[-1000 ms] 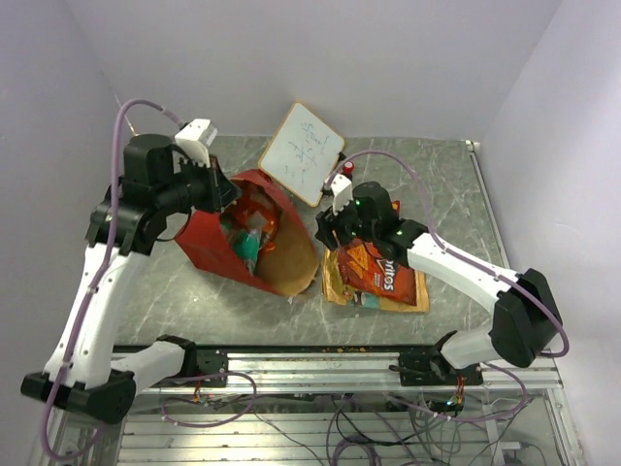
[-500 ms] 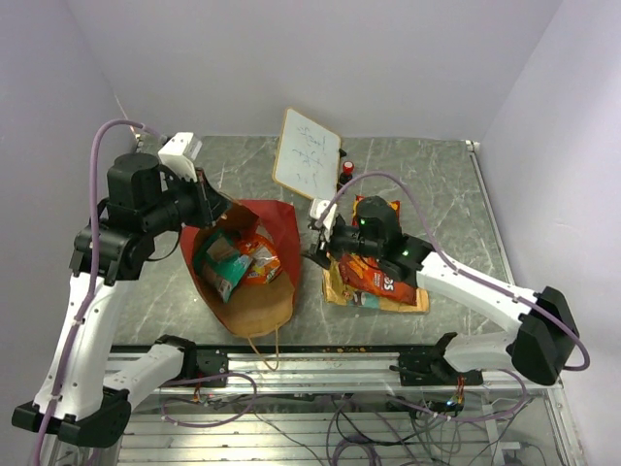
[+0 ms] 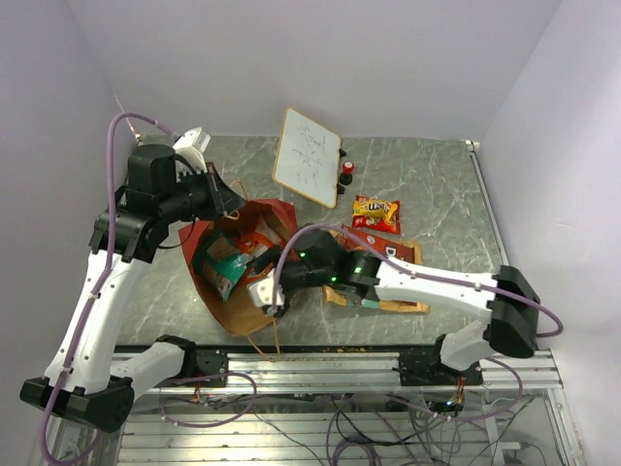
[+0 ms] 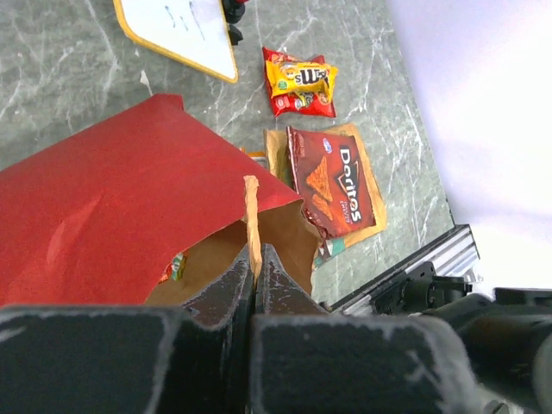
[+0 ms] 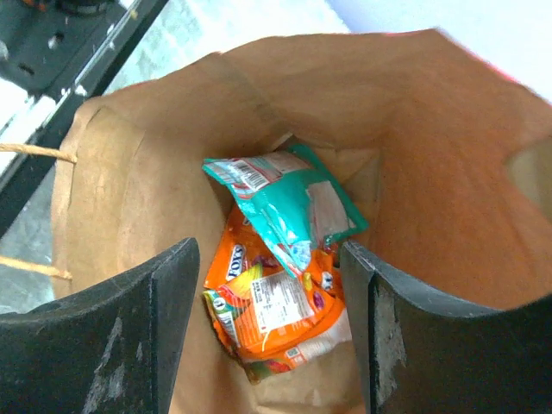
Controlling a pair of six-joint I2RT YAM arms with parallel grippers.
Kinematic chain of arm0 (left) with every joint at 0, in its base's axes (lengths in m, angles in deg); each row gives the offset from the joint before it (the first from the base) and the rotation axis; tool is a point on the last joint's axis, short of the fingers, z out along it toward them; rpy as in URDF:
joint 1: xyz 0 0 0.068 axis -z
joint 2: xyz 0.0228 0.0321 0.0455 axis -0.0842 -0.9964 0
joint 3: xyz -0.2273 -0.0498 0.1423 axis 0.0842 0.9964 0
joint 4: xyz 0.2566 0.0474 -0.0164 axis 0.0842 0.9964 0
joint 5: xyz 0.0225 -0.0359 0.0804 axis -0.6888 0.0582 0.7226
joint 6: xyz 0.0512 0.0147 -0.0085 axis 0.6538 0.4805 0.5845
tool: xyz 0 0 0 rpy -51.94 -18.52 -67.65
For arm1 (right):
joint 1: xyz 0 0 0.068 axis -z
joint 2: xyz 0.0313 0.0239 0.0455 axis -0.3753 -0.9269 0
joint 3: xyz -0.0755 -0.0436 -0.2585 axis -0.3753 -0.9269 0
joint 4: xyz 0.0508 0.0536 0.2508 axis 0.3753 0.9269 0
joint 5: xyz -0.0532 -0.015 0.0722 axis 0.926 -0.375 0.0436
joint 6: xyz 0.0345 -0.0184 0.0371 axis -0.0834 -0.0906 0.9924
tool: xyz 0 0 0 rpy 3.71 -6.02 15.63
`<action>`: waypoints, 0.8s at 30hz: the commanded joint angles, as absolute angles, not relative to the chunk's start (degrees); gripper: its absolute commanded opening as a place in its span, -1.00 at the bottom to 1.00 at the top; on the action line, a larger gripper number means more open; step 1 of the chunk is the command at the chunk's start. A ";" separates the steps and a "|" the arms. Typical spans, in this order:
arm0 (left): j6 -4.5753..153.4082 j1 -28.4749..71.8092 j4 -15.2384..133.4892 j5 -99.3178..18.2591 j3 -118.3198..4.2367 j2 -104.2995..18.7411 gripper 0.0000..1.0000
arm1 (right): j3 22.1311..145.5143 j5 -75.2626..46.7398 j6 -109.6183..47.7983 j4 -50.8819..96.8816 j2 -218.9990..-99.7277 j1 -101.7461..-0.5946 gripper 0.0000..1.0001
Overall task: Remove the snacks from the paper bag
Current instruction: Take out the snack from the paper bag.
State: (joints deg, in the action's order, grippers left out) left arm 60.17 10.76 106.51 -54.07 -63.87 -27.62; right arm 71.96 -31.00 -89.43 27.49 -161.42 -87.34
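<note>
The paper bag (image 3: 254,309), red outside and brown inside, stands tilted with its mouth up. My left gripper (image 3: 229,200) is shut on the bag's far handle; in the left wrist view the jaws (image 4: 253,263) pinch a tan cord above the red wall (image 4: 112,198). My right gripper (image 3: 266,283) is open at the bag's mouth, jaws wide in the right wrist view (image 5: 272,336) above a teal-white packet (image 5: 285,207) and an orange packet (image 5: 276,319). Outside the bag lie a Doritos packet (image 3: 386,250), a yellow-red packet (image 3: 375,214) and a yellow-brown packet (image 3: 398,304).
A white whiteboard (image 3: 309,157) leans at the back, with a small red-and-black bottle (image 3: 346,173) beside it. The bag's other tan handle hangs toward the front rail (image 3: 330,364). Walls close in on the left, back and right.
My right arm has swung left from the packets on the table to the bag's mouth, uncovering the yellow-red packet. The left arm has held the bag upright and shifted slightly.
</note>
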 commanded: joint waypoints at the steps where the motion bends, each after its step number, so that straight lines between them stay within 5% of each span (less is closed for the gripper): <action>1: 58.93 11.02 109.12 -53.29 -65.30 -27.67 -0.86 | 74.02 -25.92 -102.19 29.36 -167.92 -89.24 0.32; 24: 57.27 11.06 116.08 -48.53 -68.30 -27.97 -0.86 | 85.08 -16.42 -118.38 19.31 -193.66 -89.63 0.21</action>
State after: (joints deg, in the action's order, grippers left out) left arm 55.34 10.76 114.42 -50.51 -65.05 -27.36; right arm 84.57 -17.69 -117.32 26.02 -191.12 -89.53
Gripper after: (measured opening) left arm 0.078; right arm 0.617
